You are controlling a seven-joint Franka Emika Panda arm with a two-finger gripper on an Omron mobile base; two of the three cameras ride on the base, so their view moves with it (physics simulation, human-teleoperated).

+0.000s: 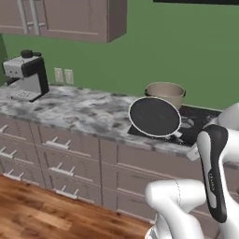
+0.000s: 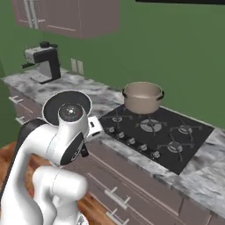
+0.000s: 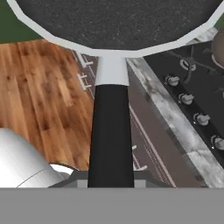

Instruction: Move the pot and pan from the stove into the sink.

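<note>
You are looking at a moment in which the pan (image 1: 154, 116) is being carried by its long black handle, so it is off the burners and tilted up on edge, its dark face turned toward the left base camera near the middle of that frame. In the right base view the same pan (image 2: 67, 107) is showing at centre left, partly behind the white arm, out over the front of the tabletop (image 2: 110, 99) rather than over the stove (image 2: 160, 132). I judge it is being held by the handle because that is the one slim part the fingers can close around.

In the hand view the hand (image 3: 110, 183) is pinching that handle at the lower centre, the black grip running straight up to the pan (image 3: 113, 22) across the top of the frame; the wooden floor (image 3: 39, 96) is lying below at left, which tells you the pan is hanging out past the tabletop's front edge.

The pot (image 2: 142, 96) is sitting upright on a back burner, upper centre of the right base view, waiting its turn, I judge. At upper left a coffee machine (image 1: 27, 74) is standing on the tabletop.
</note>
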